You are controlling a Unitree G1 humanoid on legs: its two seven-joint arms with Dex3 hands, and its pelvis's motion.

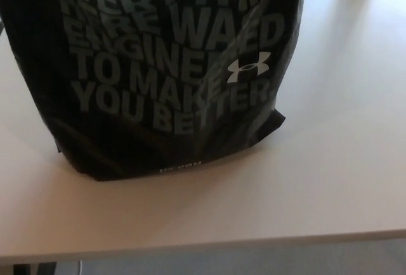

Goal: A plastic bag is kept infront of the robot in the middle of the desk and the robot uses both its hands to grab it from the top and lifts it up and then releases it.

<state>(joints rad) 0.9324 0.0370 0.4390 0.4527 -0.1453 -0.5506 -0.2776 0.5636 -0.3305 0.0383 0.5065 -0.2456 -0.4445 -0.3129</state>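
A large black plastic bag (158, 72) with pale grey lettering and a white logo fills the upper left of the head view. Its base rests on the white desk (330, 180). The top of the bag runs out of the picture, so its upper edge is hidden. Neither of my hands shows anywhere in the view.
The desk's front edge (254, 240) crosses the bottom of the picture, with grey floor below it. Bare desk surface lies to the right of the bag and in front of it.
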